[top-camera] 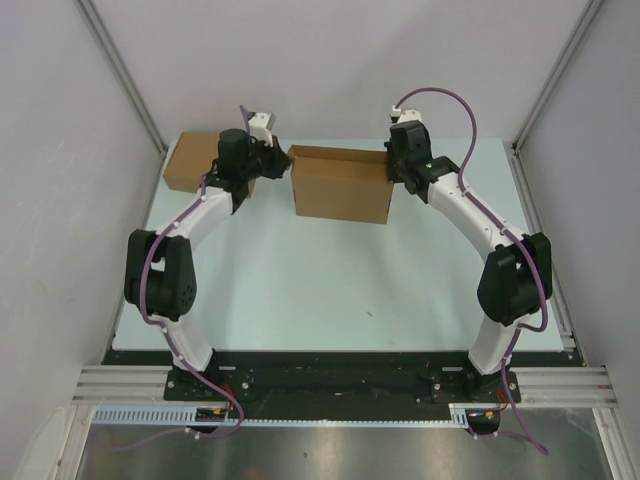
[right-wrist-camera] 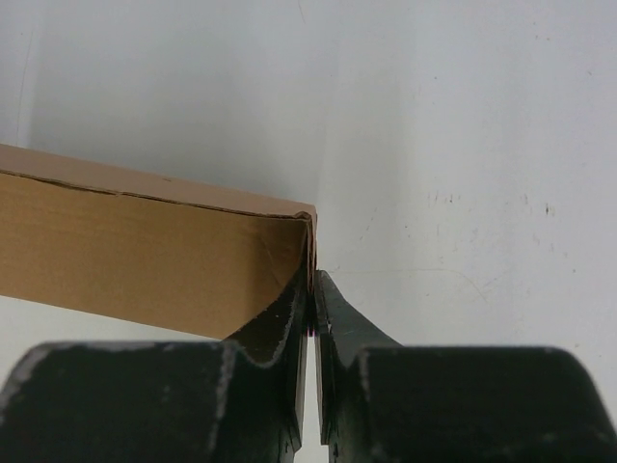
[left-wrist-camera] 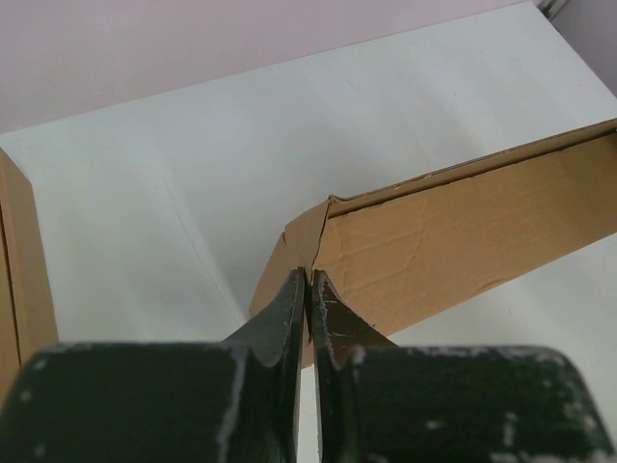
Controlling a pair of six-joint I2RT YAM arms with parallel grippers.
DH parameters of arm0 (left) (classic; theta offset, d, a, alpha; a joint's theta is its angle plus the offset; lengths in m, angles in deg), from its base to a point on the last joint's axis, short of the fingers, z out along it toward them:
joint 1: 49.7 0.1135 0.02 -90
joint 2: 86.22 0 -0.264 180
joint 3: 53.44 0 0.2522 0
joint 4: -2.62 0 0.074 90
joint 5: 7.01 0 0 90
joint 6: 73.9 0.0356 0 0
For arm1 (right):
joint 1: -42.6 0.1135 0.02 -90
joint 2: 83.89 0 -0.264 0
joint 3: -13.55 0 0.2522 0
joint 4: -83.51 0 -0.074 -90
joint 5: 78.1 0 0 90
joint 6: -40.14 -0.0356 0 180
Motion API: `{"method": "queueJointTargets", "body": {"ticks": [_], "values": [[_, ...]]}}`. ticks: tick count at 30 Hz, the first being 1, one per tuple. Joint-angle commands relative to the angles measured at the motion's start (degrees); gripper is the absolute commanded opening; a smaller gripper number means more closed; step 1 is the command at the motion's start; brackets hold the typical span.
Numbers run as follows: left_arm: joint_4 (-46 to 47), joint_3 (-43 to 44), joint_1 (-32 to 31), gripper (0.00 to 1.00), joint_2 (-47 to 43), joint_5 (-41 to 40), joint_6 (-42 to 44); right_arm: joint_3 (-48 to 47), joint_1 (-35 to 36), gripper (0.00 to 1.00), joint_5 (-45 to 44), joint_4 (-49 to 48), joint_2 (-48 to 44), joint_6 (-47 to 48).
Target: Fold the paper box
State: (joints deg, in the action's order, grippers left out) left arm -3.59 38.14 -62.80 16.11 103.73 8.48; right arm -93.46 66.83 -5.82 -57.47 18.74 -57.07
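We had the left gripper [left-wrist-camera: 309,285] and right gripper [right-wrist-camera: 313,289] each pinching 1 end of the paper box [top-camera: 340,190] at its fingertips; walls stood, top not yet closed.

Both arms extended, grippers clamped.
Left arm [top-camera: 192,225] and right arm [top-camera: 478,212] reach forward, elbows bowed outward; left gripper [left-wrist-camera: 308,277] and right gripper [right-wrist-camera: 313,277] point inward, jaws nearly together, each pinching a box [top-camera: 340,190] end.
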Motion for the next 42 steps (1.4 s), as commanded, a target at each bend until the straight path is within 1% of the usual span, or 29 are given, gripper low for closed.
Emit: {"method": "queueJointTargets", "body": {"ticks": [1, 8, 17, 26, 30, 36, 42], "values": [[1.06, 0.85, -0.87, 0.07, -4.14, 1.33, -3.80, -2.64, 0.38, 0.09, -0.30, 0.06, -0.06, -1.76], [1.33, 0.14, -1.57, 0.00, -5.38, -0.34, -7.50, -2.63, 0.38, 0.05, 1.01, 0.06, -0.06, -4.13], [-3.07, 2.16, -1.66, 0.00, -4.50, -2.01, -11.36, -3.95, -1.20, 0.02, 4.97, 1.29, 0.20, -8.44], [-4.04, 2.16, -1.57, 0.00, -3.80, -2.71, -16.55, -3.87, -1.55, 0.01, 6.29, 1.73, -0.15, -9.76], [-5.96, 4.00, -1.49, 0.00, -3.01, -2.36, -18.13, -4.22, -1.90, 0.01, 7.08, 1.64, -0.06, -10.46], [-3.17, 1.55, -1.57, 0.00, -3.09, -2.45, -20.33, -4.22, -1.90, 0.01, 7.26, 1.55, 0.38, -11.34], [-3.94, 1.72, -1.57, 0.00, -2.04, -2.10, -21.91, -5.27, -1.99, 0.00, 8.84, 2.08, 0.99, -12.83]]}}
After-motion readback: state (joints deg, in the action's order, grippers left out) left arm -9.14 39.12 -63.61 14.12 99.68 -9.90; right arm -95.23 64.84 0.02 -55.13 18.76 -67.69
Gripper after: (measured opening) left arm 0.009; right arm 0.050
